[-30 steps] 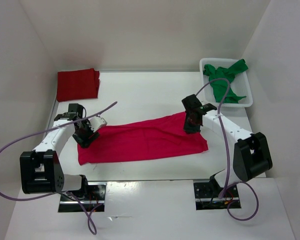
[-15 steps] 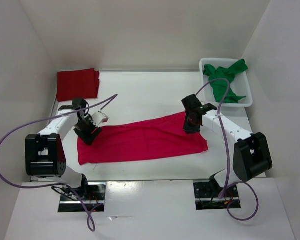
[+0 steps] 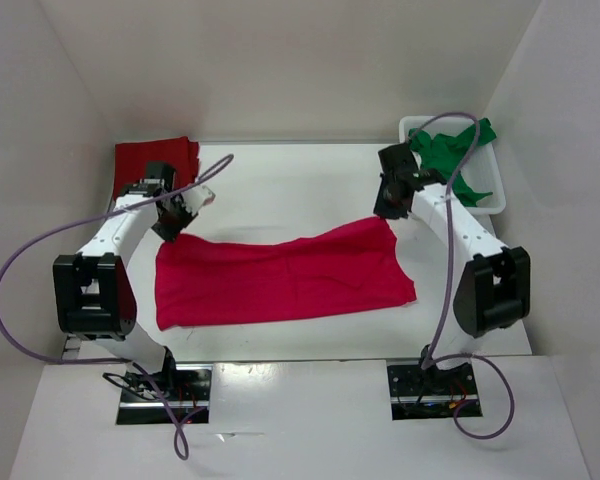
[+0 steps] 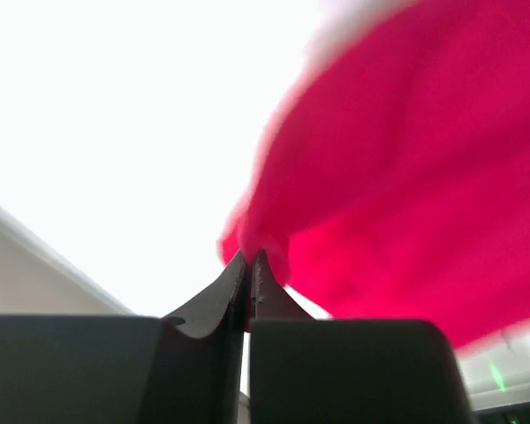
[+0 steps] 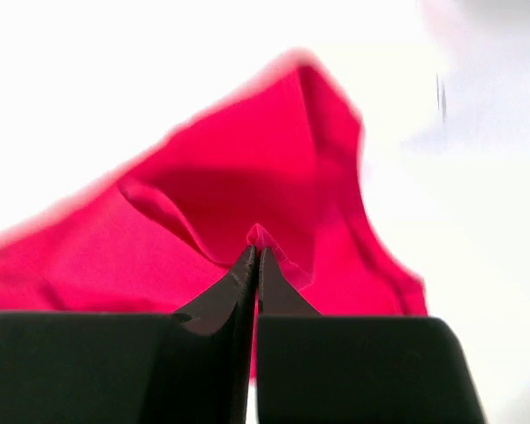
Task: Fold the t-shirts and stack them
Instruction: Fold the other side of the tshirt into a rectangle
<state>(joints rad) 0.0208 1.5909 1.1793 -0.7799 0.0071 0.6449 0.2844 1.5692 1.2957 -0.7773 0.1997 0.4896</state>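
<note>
Step in hand: folding the crimson shirt (image 3: 280,280), I'd say. Both arms are on its far edge, one at each corner.
Left hand: the left gripper (image 3: 170,230) is pinched tight on the far-left corner of the crimson cloth. The left wrist view shows the jaws pressed together with a nub of red fabric at their tips.
Right hand: the right gripper (image 3: 385,212) is clamped the same way on the far-right corner. From its own wrist camera the cloth fans away from the closed tips.
Crimson shirt: spread wide across the middle of the table (image 3: 280,180), its near edge lying flat. The far-right corner looks drawn up towards the gripper.
Dark red shirt (image 3: 140,165): folded already, sitting in the far-left corner of the table just beyond the left arm.
Green shirt (image 3: 440,160): bunched in the white basket (image 3: 485,207) at the far right, one end hanging over the rim. It is not yet folded.
Progress: by my reckoning one shirt is done, one is under way and one is waiting.
Next move: likely both corners carried together towards the far side, level and at an even pace, so the shirt lies flat.
Watch for: a thin pinch slipping, or one arm leading and skewing the cloth.
</note>
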